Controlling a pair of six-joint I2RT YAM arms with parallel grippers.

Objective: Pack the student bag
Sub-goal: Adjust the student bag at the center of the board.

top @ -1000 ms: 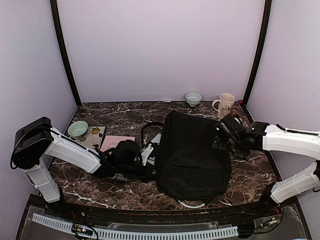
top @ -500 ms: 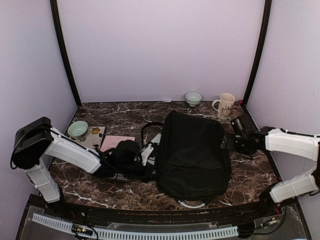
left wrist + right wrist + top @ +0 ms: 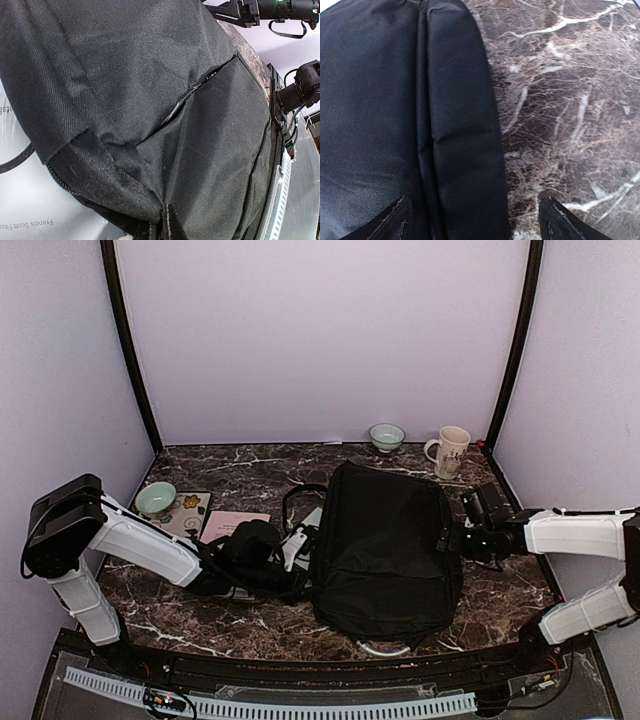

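Note:
The student bag (image 3: 385, 550), large, black and soft, lies flat across the middle of the marble table. My left gripper (image 3: 300, 572) is at the bag's left edge. In the left wrist view it is shut on a pinched fold of the bag's fabric (image 3: 166, 225), next to a zipper seam (image 3: 192, 97). My right gripper (image 3: 447, 537) sits low at the bag's right edge. It is open and straddles that edge (image 3: 470, 165): one fingertip (image 3: 395, 217) is over the bag, the other over bare marble (image 3: 560, 125).
A pink book (image 3: 235, 523) and a white sheet (image 3: 308, 523) lie left of the bag, by its strap loop (image 3: 295, 495). A green bowl (image 3: 155, 498) rests on a floral tile at far left. Another bowl (image 3: 386, 436) and a mug (image 3: 449, 450) stand at the back.
My right gripper has drawn back off the top of the bag, moving right and toward the near side, down to the bag's right edge. The left arm and the bag have not moved.

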